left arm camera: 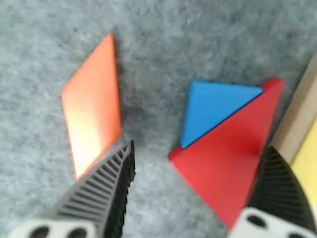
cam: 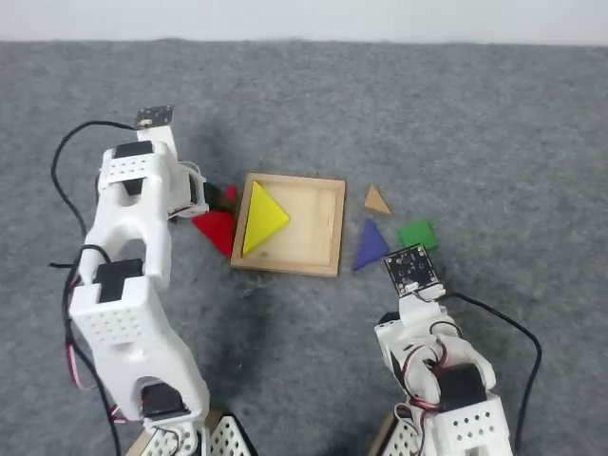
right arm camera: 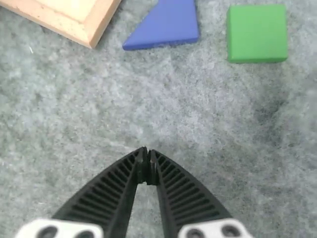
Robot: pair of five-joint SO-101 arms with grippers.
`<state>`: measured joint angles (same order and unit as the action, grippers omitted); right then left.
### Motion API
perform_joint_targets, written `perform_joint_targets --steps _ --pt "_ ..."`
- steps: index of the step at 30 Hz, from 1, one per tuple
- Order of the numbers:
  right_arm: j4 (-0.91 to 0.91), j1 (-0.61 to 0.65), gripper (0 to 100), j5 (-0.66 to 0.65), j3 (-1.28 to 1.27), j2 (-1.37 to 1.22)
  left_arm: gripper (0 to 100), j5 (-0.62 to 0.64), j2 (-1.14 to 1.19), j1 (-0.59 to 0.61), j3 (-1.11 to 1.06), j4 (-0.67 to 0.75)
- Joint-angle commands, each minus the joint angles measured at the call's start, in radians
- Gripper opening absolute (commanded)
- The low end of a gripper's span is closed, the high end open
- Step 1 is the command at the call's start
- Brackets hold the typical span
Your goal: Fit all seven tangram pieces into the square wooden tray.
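Note:
The square wooden tray [cam: 313, 249] holds a yellow triangle [cam: 260, 219] against its left side. My left gripper [left arm camera: 198, 148] is open just off the tray's left edge [left arm camera: 298, 111]. A big red triangle [left arm camera: 225, 168] lies between its fingers, with a light blue triangle [left arm camera: 215, 106] resting partly on top. An orange parallelogram [left arm camera: 93, 106] lies outside one finger [left arm camera: 111, 183]. My right gripper [right arm camera: 147, 152] is shut and empty over the mat, short of an indigo triangle [right arm camera: 167, 22] and a green square [right arm camera: 256, 32].
A small tan triangle [cam: 377, 199] lies on the grey mat right of the tray, above the indigo triangle [cam: 370, 246] and green square [cam: 417, 235]. The right arm [cam: 442, 380] stands at the front right, the left arm [cam: 133, 275] along the left.

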<state>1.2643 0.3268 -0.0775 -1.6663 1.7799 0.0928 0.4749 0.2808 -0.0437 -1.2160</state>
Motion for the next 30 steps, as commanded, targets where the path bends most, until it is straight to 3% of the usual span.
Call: perform_joint_targets --steps 1,7,17,30 --pt "-0.025 -0.021 0.6 -0.009 -0.017 0.018 37 0.009 -0.008 -0.046 0.042 0.023" --pt "-0.025 -0.022 0.6 -0.009 -0.017 0.018 36 -0.008 0.066 -0.100 0.117 -0.043" --pt "-0.025 -0.024 0.6 -0.009 -0.017 0.018 36 -0.043 0.167 -0.021 0.268 -0.138" --pt "-0.027 -0.024 0.6 -0.009 -0.017 0.018 36 -0.290 0.170 0.038 0.266 -0.163"
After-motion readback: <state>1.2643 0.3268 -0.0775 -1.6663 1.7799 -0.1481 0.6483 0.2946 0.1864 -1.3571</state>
